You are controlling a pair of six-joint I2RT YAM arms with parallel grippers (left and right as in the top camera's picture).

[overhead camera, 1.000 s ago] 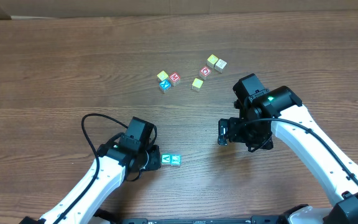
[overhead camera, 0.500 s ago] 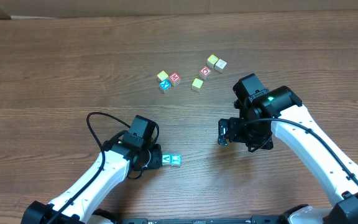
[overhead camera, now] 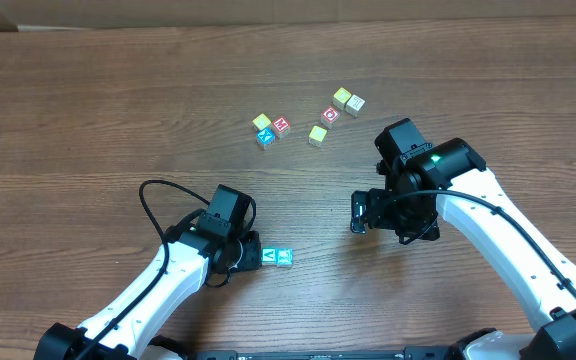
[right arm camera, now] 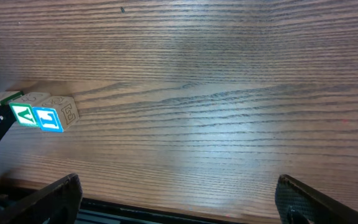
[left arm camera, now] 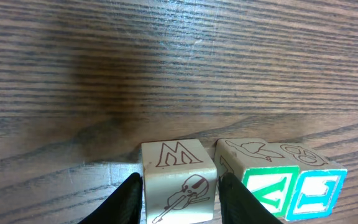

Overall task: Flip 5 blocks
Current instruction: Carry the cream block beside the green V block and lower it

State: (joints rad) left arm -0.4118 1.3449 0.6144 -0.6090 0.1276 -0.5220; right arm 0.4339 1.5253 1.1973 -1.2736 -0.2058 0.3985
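Note:
In the left wrist view a cream block (left arm camera: 178, 180), with an M on top and a violin drawing on its near face, rests on the table. My left gripper (left arm camera: 180, 199) flanks it, one black finger close against each side; whether they still press it I cannot tell. Right beside it stand a green-framed block (left arm camera: 263, 180) and a blue-framed block (left arm camera: 319, 186), touching in a row. Overhead, the left gripper (overhead camera: 251, 256) sits just left of that green and blue pair (overhead camera: 276, 258). Right of them, my right gripper (overhead camera: 360, 212) stands wide open over bare wood.
Several more blocks lie scattered at the table's far middle: a yellow, red and blue trio (overhead camera: 271, 128) and a looser group (overhead camera: 334, 112) to its right. A black cable (overhead camera: 153, 195) loops beside the left arm. The right wrist view shows the green and blue pair (right arm camera: 37, 116) at far left.
The left arm shifted slightly at first, then held still. The green and blue pair shifted slightly right. The far blocks and the right arm have not moved.

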